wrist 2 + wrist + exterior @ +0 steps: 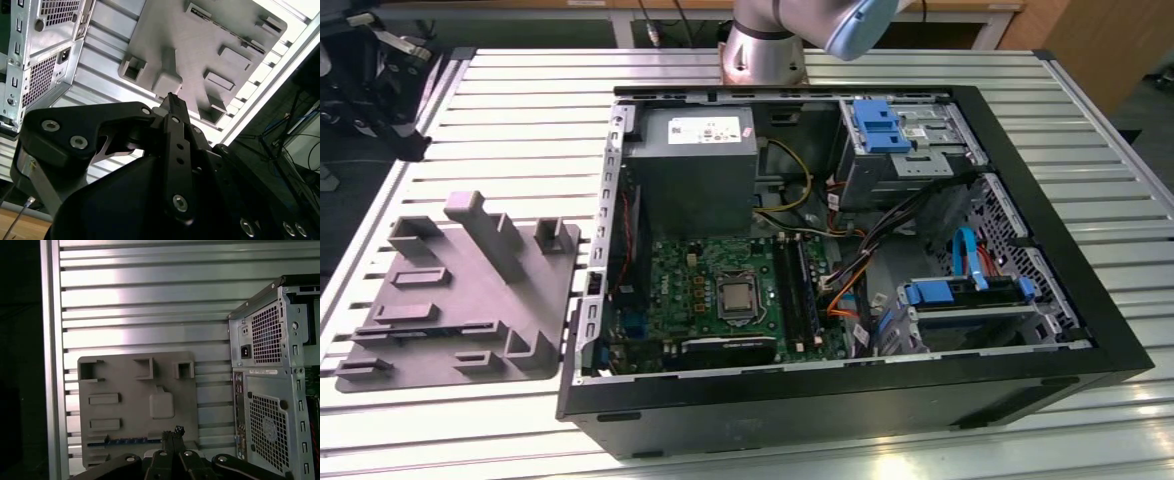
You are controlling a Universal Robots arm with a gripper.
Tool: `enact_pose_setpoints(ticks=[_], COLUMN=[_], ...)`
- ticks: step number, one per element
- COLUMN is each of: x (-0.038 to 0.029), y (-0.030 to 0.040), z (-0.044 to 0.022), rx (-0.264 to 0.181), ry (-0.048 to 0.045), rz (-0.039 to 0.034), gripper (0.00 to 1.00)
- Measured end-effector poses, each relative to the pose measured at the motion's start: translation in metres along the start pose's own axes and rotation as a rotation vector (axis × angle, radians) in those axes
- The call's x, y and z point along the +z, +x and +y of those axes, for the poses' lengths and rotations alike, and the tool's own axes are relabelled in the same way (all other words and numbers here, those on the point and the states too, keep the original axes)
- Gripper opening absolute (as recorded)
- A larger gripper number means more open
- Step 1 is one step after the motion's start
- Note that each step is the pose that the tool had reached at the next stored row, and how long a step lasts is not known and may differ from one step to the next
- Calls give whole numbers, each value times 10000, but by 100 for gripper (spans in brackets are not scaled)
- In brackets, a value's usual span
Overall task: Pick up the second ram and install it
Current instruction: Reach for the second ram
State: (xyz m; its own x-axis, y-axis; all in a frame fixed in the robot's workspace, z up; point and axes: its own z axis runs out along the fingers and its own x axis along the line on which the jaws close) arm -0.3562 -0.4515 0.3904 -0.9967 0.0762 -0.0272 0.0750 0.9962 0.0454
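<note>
The second ram (125, 441) is a thin dark strip with a bluish edge, standing on edge in a long slot of the grey plastic tray (135, 375). In the exterior view the same strip (430, 328) lies near the tray's (454, 300) front edge. My gripper (173, 432) hangs well above the table over the tray, its fingers together with nothing between them. Its tips line up near one end of the ram. In the second wrist view the gripper (170, 97) points at the tray (200, 45) from above.
An open black computer case (854, 400) lies on the slatted metal table (520, 110), to the exterior view's right of the tray. Inside are a green motherboard (707, 290) with long black slots (795, 290), a grey power supply (691, 160) and blue drive brackets (878, 125).
</note>
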Motion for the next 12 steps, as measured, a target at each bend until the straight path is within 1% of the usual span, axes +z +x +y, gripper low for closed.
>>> enact_pose_setpoints(ticks=[12], x=[-2], y=[63], z=[-16], rx=[0], ry=[1], rz=[1], gripper=[11])
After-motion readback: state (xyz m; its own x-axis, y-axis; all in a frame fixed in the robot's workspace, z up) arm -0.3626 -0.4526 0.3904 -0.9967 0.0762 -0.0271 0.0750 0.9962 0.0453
